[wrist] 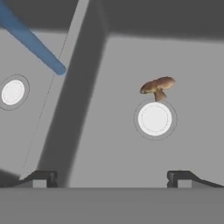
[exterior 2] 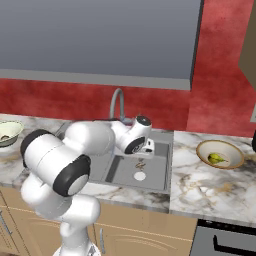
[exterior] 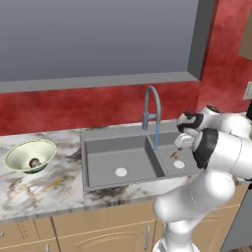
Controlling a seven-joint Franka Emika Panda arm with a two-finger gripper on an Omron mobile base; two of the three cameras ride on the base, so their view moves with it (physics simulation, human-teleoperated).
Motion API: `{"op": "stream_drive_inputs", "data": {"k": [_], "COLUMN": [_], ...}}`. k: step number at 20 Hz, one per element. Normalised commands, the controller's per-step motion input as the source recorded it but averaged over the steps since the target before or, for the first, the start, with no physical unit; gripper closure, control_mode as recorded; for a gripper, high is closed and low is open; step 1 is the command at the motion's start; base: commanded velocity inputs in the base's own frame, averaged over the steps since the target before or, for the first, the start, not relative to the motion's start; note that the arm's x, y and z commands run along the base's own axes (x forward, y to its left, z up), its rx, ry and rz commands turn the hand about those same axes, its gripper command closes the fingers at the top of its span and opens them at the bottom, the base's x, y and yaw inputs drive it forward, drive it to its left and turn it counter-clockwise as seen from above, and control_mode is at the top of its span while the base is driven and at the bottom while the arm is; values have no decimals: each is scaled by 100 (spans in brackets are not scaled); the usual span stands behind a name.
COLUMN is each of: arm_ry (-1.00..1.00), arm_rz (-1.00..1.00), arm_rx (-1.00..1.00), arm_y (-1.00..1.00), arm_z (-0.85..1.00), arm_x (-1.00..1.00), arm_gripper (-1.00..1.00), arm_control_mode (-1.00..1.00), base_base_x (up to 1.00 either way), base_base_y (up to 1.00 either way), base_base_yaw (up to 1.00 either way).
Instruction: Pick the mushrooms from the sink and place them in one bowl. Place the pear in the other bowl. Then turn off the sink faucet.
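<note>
Two small dark fingertips [wrist: 41, 178] of my gripper [wrist: 111, 178] rise at the bottom of the hand view, spread wide apart and pinching nothing, as I look down into the wide grey metal double-basin sink [exterior: 98, 167]. Below them, on the floor of the right basin, a tiny mushroom with a brown rounded cap and a pale stem [wrist: 157, 87] lies on its side, just beside the round white drain [wrist: 154, 118]; whether it touches the drain's rim I cannot tell. From the left base view my white arm leans over that basin, the gripper [exterior: 183, 140] held above the mushroom.

A thin blue stream of water [exterior: 156, 135] falls from the tall grey metal faucet with its high arched gooseneck spout [exterior: 153, 106] and lands at the divider between the two basins.

On the marble counter left of the sink, the wide pale green-white bowl with a flaring rim [exterior: 22, 150] holds a second brown-capped mushroom [exterior: 34, 162]. On the counter right of the sink, well apart from it, the shallow tan-rimmed bowl [exterior 2: 235, 155] holds the tiny yellow-green pear [exterior 2: 215, 158].
</note>
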Motion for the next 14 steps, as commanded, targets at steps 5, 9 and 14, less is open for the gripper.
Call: {"op": "stream_drive_inputs", "data": {"k": [5, 9, 14], "arm_ry": [0, 1, 2], "arm_rz": [-5, -4, -1], "arm_rx": [0, 0, 0], "arm_y": [-8, -12, -17], "arm_z": [-23, -26, -28], "arm_x": [41, 30, 26], "arm_gripper": [-100, -100, -100], "arm_control_mode": [-100, -100, -100], "base_base_x": [0, 0, 0], "base_base_y": [0, 0, 0], "base_base_yaw": [0, 0, 0]}}
